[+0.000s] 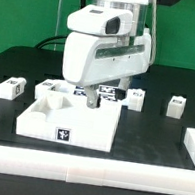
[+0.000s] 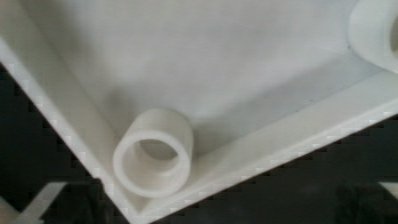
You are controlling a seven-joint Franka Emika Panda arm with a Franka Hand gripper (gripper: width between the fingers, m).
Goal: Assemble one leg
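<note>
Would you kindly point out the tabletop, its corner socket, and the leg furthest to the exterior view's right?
tabletop (image 1: 40, 127), exterior view, on its front wall.
corner socket (image 2: 164, 125), wrist view, on its outer wall.
leg (image 1: 175, 104), exterior view, on the block's middle.

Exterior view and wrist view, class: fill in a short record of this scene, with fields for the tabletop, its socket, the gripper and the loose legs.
tabletop: white square tray, tag on its near face
socket: round, in a tray corner, nothing in it
gripper: low over the tabletop's far part; jaws open or shut cannot be told
legs: first leg at the exterior view's left, second leg and third leg at its right, all loose
</note>
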